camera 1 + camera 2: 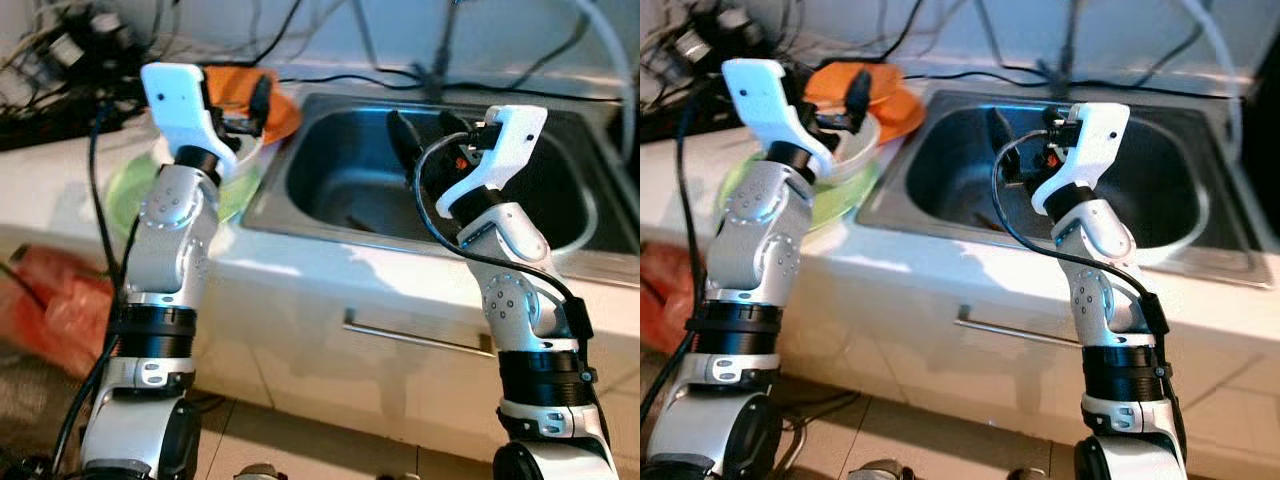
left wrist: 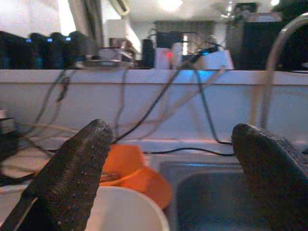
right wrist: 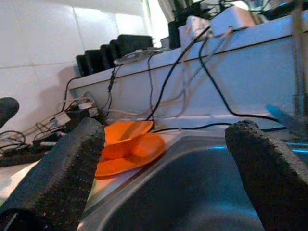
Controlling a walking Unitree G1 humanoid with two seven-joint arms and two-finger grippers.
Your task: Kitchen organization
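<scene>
1. Stainless steel forms the sink (image 1: 330, 160), a rectangular basin set into the white table (image 1: 60, 190), its long axis running left to right across the robot's front
2. Orange dishes sit at the sink's left rear corner: an orange bowl (image 3: 126, 139) rests on an orange plate (image 3: 144, 153), the bowl tilted with its opening facing up and toward the sink
3. A white bowl (image 2: 120, 211) stands upright, mouth up, on a pale green plate (image 1: 125, 190) that lies flat on the table just left of the sink and in front of the orange dishes
4. The left gripper (image 2: 173, 178) is raised over the white bowl, pointing toward the back wall; its fingers (image 2: 72, 178) are spread wide apart and hold nothing
5. The right gripper (image 3: 163, 178) hangs above the sink basin, aimed toward the sink's left rear corner and the orange dishes; its fingers (image 3: 62, 178) are likewise spread wide and empty
6. Black cables (image 1: 330, 75) trail along the back of the table behind the sink
7. A metal drawer handle (image 1: 415, 335) runs horizontally on the white cabinet front below the sink
8. A red plastic bag (image 1: 50, 300) lies low to the robot's left, below the table edge
</scene>
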